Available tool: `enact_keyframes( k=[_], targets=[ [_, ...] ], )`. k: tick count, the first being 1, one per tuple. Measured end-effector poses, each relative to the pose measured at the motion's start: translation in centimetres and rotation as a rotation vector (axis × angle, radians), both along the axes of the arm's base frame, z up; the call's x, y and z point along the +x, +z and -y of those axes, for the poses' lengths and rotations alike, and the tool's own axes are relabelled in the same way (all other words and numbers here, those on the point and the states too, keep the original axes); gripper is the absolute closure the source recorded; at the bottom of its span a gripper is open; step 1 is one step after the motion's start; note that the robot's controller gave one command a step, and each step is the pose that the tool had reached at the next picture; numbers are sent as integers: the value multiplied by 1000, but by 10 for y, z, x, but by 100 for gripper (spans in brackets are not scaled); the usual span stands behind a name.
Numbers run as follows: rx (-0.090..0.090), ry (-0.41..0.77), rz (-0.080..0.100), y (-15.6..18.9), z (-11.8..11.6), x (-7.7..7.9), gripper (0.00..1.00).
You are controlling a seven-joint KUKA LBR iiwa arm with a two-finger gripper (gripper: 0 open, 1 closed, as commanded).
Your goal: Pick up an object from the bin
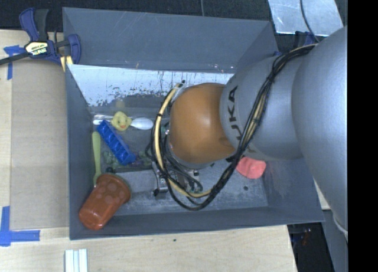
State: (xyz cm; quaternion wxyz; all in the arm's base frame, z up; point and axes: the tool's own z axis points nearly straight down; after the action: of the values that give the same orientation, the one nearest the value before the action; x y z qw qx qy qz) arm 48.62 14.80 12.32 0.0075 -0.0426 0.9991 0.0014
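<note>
My gripper (160,183) shows as a dark metal part low in the middle of the bin, mostly hidden under the arm's orange cover and cables. Just to its left lies a rust-brown rounded block with dimples (105,201), in the bin's front left corner. A blue studded bar (115,142) lies at a slant further back on the left, beside a thin pale green stick (96,156). To the gripper's right, a pink lump (251,167) peeks out from under the arm.
A small yellow piece (121,121) and a white spoon-like thing (140,124) lie near the back left wall. The arm and its orange cover hang over the middle and right of the bin. The bin's walls slope steeply inward.
</note>
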Motion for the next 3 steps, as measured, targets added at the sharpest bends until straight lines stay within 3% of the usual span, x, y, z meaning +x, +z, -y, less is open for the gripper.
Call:
enact_keyframes(
  k=[1, 2, 3],
  targets=[
    [2, -1, 6, 17, 0, 1, 100],
    [-2, -1, -6, 41, 1, -1, 100],
    [1, -2, 3, 78, 0, 1, 100]
  ],
)
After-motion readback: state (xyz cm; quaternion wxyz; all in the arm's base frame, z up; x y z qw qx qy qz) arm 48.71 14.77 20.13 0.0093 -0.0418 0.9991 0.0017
